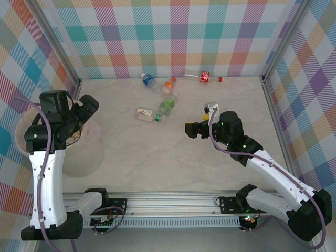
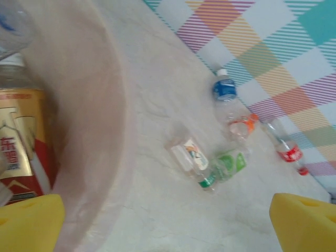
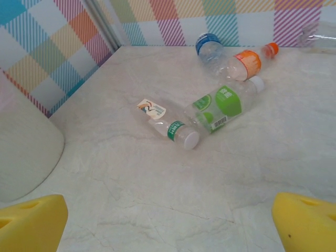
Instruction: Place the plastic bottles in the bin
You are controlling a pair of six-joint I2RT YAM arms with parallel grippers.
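Partly under left arm (image 1: 42,181), bin (image 1: 86,155).

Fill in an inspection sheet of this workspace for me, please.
Surface: pale marbled tabletop, no spills seen.
Job's things: bin at the left, gold-and-red bottle inside; lying on the table: blue-label bottle, orange-label bottle, green-label bottle, white-label bottle, red-label bottle.
Clutter: nothing seen.
Grippers: left gripper above the bin's rim, jaws open; right gripper high over the table, jaws open; both empty.
Cables: purple cables along both arms.
Surroundings: checked walls on three sides; metal rail at the near edge.
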